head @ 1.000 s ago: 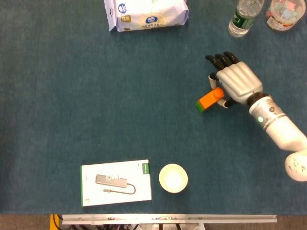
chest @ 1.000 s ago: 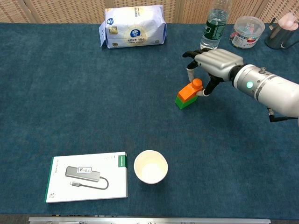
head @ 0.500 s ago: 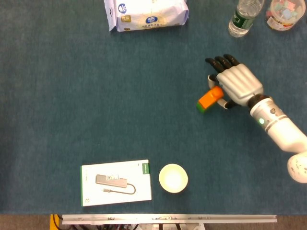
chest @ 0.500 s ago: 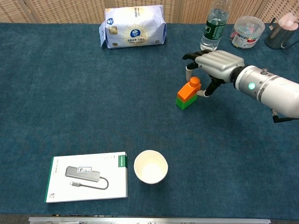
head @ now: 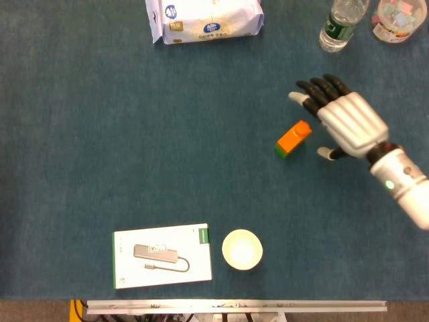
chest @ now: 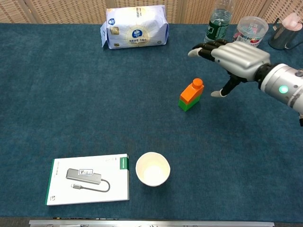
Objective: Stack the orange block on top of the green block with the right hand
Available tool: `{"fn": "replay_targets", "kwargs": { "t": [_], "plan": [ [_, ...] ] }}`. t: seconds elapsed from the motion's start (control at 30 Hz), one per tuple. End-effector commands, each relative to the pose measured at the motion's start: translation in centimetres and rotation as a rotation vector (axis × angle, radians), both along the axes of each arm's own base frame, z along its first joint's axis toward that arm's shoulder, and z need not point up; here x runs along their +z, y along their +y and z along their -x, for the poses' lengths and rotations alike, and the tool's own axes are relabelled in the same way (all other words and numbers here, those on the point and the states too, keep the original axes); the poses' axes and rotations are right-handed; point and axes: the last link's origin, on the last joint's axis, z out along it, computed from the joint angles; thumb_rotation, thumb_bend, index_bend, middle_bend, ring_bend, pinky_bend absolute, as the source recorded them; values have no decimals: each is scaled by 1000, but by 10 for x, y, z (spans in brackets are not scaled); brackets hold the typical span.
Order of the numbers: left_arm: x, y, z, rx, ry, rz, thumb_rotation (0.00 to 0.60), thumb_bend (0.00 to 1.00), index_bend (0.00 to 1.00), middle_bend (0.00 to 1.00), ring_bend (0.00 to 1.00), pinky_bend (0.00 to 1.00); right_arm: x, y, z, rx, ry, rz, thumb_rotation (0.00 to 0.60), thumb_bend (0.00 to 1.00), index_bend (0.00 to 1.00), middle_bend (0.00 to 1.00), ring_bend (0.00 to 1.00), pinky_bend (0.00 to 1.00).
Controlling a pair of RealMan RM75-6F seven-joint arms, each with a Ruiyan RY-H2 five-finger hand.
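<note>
With the orange block (chest: 191,91) sitting on the green block (chest: 185,104) mid-table, right of centre, the job now is to draw the right hand (chest: 236,56) off without brushing the stack (it looks slightly tilted); the hand hovers just right of it, fingers spread, holding nothing.

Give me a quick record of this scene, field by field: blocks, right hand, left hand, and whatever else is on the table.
blocks: orange block sits on green block, stack standing free
right hand: right hand open, fingers spread, apart from the stack, on its right
left hand: not in view
near edge: paper cup upright, beside a white product box
far edge: white packet, plastic bottle, clear tub
table: blue cloth
</note>
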Motion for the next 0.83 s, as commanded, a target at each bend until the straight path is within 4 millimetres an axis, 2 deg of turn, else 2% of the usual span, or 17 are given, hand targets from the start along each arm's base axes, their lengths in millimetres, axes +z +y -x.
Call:
{"fn": "replay_targets", "kwargs": {
  "t": [0.03, 0.1, 0.3, 0.57, 0.83],
  "plan": [
    [-1, 0, 0, -1, 1, 3, 600, 247, 390, 452, 301, 406, 24, 28, 20, 57, 46, 81, 600, 116, 232, 124, 0, 4],
    [-2, 0, -1, -3, 2, 7, 600, 247, 390, 452, 301, 406, 32, 37, 30, 68, 53, 97, 600, 119, 279, 147, 0, 4],
    [-5, -1, -2, -7, 6, 13, 600, 247, 390, 452, 301, 406, 53, 60, 52, 103, 48, 206, 600, 121, 320, 173, 0, 4],
    [-8, 0, -3, -12, 7, 26, 600, 247, 392, 453, 301, 406, 64, 94, 91, 7, 56, 328, 600, 121, 332, 179, 0, 4],
    [-13, 1, -4, -12, 9, 37, 600, 247, 393, 453, 301, 406, 67, 99, 113, -98, -9, 309, 600, 122, 333, 181, 0, 4]
  ]
}}
